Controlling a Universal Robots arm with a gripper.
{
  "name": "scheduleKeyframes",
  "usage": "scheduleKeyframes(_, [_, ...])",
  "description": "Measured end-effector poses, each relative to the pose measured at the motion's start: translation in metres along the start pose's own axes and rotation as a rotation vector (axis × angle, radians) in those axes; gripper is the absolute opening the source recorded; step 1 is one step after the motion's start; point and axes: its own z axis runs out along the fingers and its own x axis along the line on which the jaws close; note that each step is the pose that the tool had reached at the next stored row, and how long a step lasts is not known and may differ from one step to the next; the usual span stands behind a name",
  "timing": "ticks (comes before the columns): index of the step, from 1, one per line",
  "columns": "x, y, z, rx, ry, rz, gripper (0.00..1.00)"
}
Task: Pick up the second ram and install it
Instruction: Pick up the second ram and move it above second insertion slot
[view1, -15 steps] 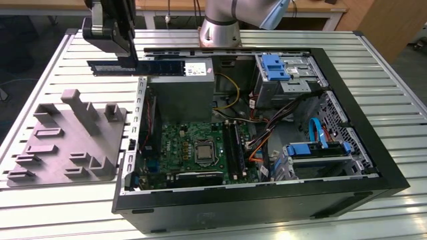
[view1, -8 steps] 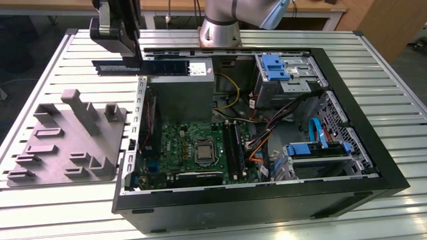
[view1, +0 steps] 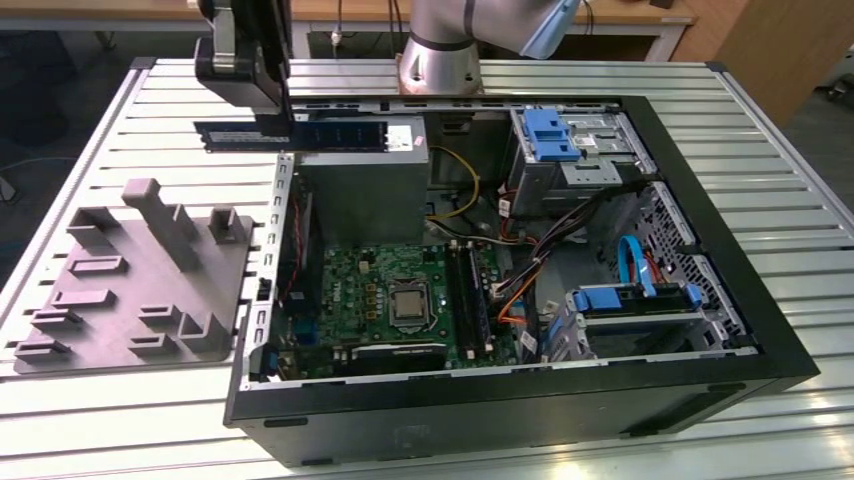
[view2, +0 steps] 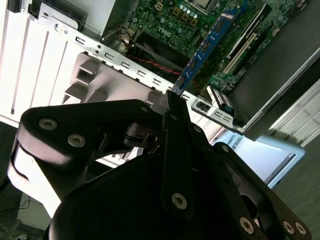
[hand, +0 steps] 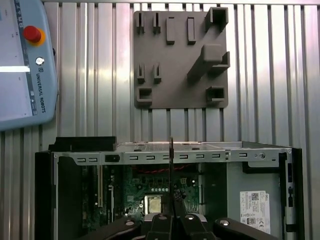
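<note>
The second ram (view1: 296, 132) is a long dark stick with a pale label. It hangs level in the air above the case's back corner, at the exterior view's upper left. My gripper (view1: 271, 115) is shut on it from above. In the second wrist view the ram (view2: 210, 42) runs away from the black fingers (view2: 176, 130) as a thin blue-green strip over the motherboard. It appears edge-on as a thin dark line (hand: 170, 167) in the first wrist view, rising from the gripper (hand: 171, 212). The motherboard (view1: 400, 300), with its dark memory slots (view1: 465, 290), lies well below.
The open black computer case (view1: 747, 290) holds drive bays, blue brackets and loose cables. A grey slotted block with upright posts (view1: 134, 270) lies on the ribbed metal table beside the case. A teach pendant (hand: 25, 65) rests on the table.
</note>
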Motion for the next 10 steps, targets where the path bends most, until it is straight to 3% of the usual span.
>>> scheduleKeyframes(10, [-0.0007, -0.0257, 0.0002, 0.0000, -0.0001, 0.000, 0.12])
